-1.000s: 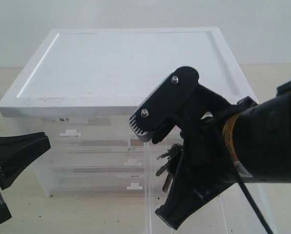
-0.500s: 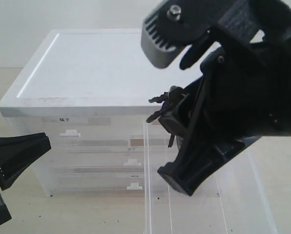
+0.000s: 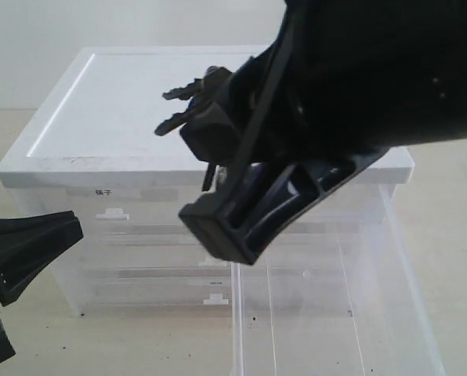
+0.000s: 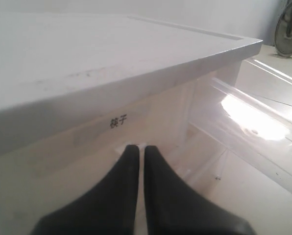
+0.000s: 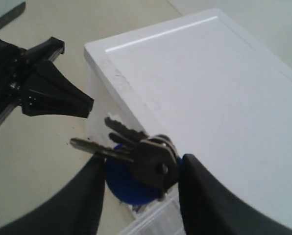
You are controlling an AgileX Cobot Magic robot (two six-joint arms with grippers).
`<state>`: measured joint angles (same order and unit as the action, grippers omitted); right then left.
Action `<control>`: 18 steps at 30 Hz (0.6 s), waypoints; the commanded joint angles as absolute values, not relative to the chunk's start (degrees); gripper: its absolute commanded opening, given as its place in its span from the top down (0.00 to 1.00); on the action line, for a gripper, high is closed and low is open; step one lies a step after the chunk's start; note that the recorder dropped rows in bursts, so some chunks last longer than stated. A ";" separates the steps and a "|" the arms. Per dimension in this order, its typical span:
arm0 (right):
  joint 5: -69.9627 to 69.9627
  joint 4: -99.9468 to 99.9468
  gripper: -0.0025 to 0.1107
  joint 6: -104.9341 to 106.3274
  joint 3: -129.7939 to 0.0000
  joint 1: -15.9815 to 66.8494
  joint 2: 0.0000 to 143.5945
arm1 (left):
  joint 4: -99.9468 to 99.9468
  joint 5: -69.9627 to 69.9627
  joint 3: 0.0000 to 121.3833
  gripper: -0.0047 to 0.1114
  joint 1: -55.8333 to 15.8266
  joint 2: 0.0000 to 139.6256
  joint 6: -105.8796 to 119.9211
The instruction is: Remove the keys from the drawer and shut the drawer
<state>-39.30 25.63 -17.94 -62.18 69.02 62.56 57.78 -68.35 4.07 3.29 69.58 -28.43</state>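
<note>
2 black right fingers [image 5: 89, 196] pinch the bunch of silver metal keys with its round blue fob [image 5: 136, 166] between them, and the key blades jut out past the fingertips. Beneath and beyond these fingers spreads the flat white top of the translucent plastic drawer cabinet [image 3: 139, 102]. Lower, under the right arm, the deep translucent plastic drawer [image 3: 406, 258] stands far open over the beige tabletop [image 3: 139, 345]. The black left fingers [image 4: 121, 196] are pressed together with only a hairline slit between them and hold nothing. Their tips sit just short of the cabinet's front, near a small dark-printed label [image 4: 117, 121].
</note>
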 commanded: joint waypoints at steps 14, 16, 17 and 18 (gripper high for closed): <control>-31.17 14.18 0.98 -8.48 -62.58 69.17 84.17 | 57.64 -64.69 0.00 0.92 3.41 34.45 -40.53; -31.17 13.63 0.98 -8.22 -62.58 69.17 86.07 | 57.64 -58.74 0.00 0.92 3.41 25.63 -45.83; -31.29 13.63 0.98 -8.22 -62.58 69.17 86.59 | 57.64 -54.75 0.00 0.92 3.41 20.10 -48.95; -31.44 13.63 0.98 -8.22 -62.58 69.17 86.92 | 57.64 -52.24 0.00 0.92 3.41 17.67 -50.74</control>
<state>-31.65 13.90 -8.81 -62.18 69.02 86.50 57.79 -59.10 0.32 3.29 24.79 -44.98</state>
